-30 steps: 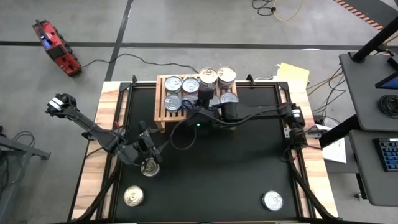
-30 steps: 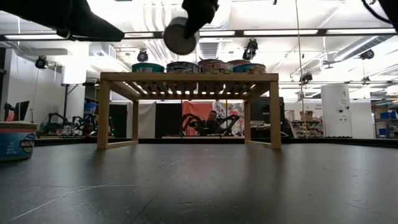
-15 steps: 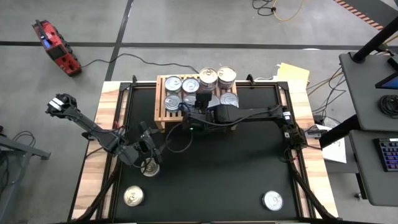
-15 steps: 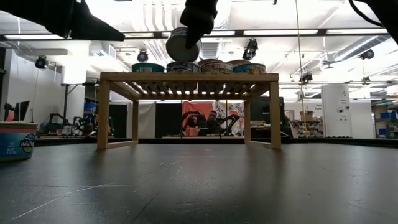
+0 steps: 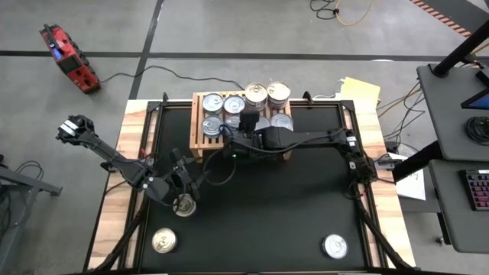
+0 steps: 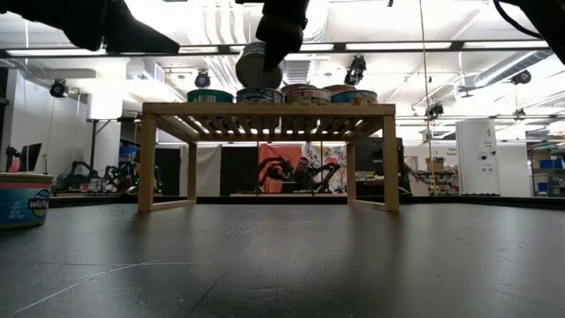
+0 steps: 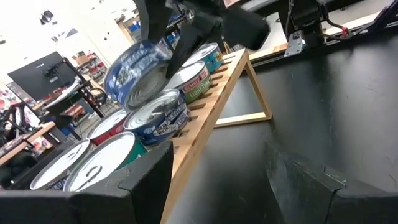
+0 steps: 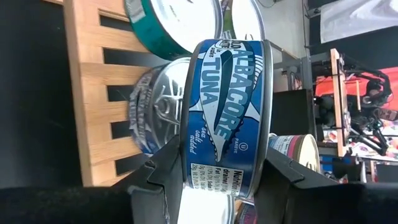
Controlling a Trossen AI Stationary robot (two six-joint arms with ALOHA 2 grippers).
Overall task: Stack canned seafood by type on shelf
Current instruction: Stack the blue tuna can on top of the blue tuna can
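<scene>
Moved since the earlier frame: right gripper (image 5: 246,122) had carried its blue albacore tuna tin (image 8: 227,112) from just off the shelf (image 5: 198,145) to over the front row of tins, lower and nearer the rack in the low view; left arm showed no change;
Item, right gripper: fingers clamped across the tin's flat ends, tin held on edge above a like blue-labelled tin (image 7: 160,116) on the slats;
Item, left gripper (image 5: 182,186): parked over a lone tin (image 5: 182,205) on the black mat, fingers spread partway, holding nothing that I could see;
Item, loose stock: two more tins (image 5: 163,241) near the mat's front edge;
Handling note: I judged the held tin needed turning flat and centring on its match before I released it, else it might roll off the stack
</scene>
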